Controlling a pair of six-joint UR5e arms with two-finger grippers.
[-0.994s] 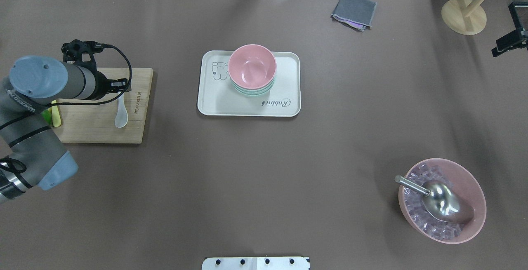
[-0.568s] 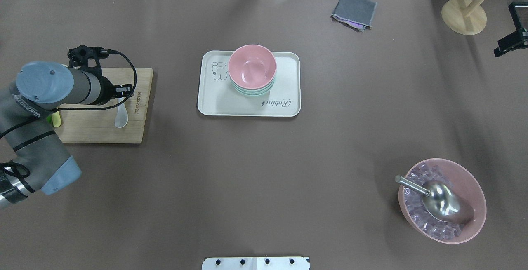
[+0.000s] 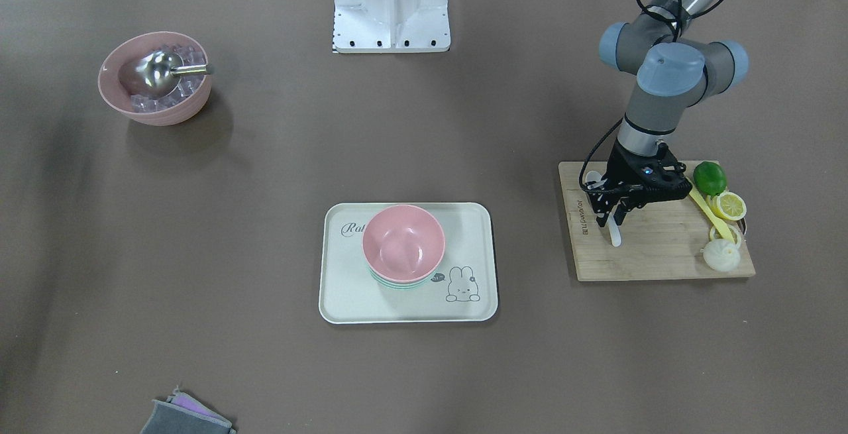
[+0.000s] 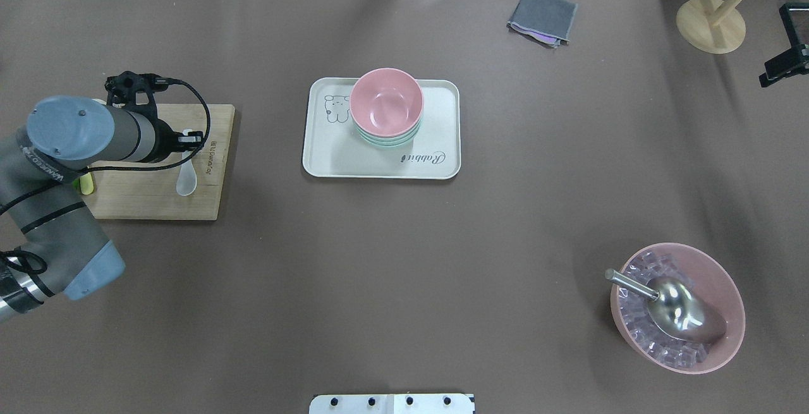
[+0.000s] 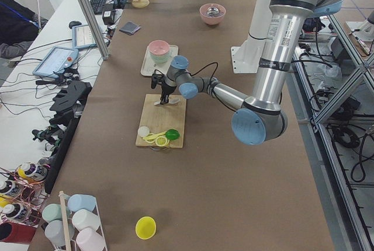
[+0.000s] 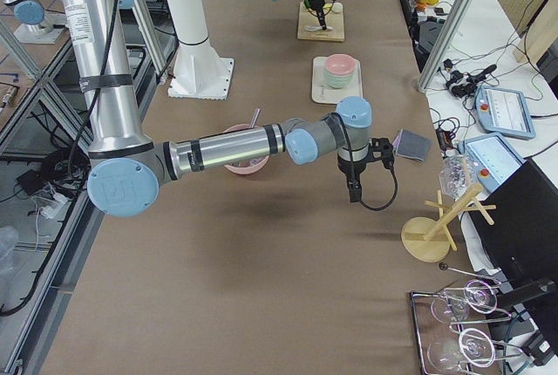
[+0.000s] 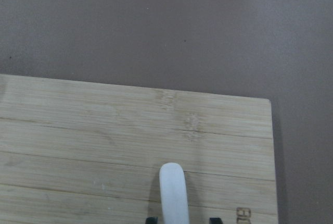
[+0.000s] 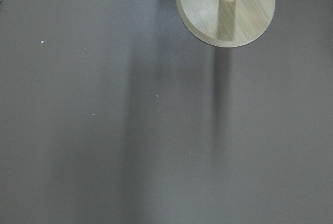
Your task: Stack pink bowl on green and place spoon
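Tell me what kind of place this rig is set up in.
Likely a robotics lab, not a kitchen: a covered table holding staged props like the cutting board, with a teach pendant and cables beside it, and aluminium frame posts alongside.

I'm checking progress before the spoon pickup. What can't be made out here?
Green bowl: its inside is hidden under the pink bowl, every view.
Right gripper: small in the right-side view, cut off by the overhead's edge; open or shut unclear.
Left gripper: contact with spoon cut off by wrist view's bottom edge.

Robotics lab: aluminium framing (image 5: 89, 14), cables (image 5: 346, 137), tablets (image 5: 56, 61).
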